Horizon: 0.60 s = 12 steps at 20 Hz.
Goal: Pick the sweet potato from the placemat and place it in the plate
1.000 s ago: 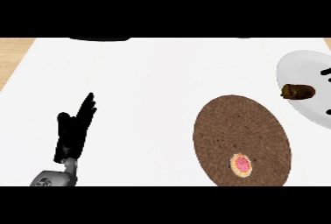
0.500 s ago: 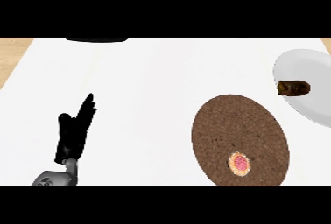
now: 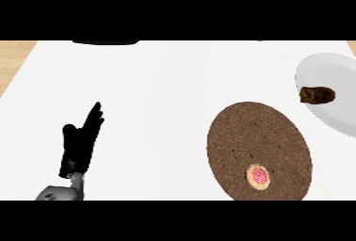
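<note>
The brown sweet potato [image 3: 317,95] lies on the white plate [image 3: 332,74] at the right edge of the head view. Below and left of the plate sits the oval brown placemat [image 3: 257,146], with a small round orange-and-pink item [image 3: 258,176] near its lower end. My left hand [image 3: 78,146] rests at the lower left, fingers straight and pointing up, holding nothing, far from the placemat. My right hand is out of view.
A dark object [image 3: 106,42] pokes in at the top edge, left of centre. The white counter [image 3: 160,94] stretches between my left hand and the placemat. Wooden flooring [image 3: 14,54] shows at the upper left corner.
The dark shapes that covered part of the plate earlier have gone, and the sweet potato now lies plainly on the plate. The view has hardly shifted. My left hand has not moved.
</note>
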Each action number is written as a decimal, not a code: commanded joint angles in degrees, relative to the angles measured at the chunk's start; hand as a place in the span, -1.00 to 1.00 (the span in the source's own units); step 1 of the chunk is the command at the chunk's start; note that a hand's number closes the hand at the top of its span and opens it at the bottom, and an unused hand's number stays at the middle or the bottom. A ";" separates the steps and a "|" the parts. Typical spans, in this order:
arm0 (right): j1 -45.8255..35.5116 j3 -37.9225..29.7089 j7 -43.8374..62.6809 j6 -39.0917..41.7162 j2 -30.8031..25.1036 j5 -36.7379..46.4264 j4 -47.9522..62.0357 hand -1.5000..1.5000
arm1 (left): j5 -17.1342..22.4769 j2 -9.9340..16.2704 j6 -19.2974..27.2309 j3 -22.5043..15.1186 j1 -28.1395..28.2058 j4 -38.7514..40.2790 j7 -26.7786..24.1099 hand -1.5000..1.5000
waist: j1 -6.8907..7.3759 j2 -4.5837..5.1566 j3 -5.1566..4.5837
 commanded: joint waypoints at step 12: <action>6.26 1.64 -7.41 2.66 1.92 -0.56 -3.40 -1.00 | -0.46 -0.73 -0.54 -0.21 -0.45 0.68 -0.36 0.00 | 0.30 0.14 0.01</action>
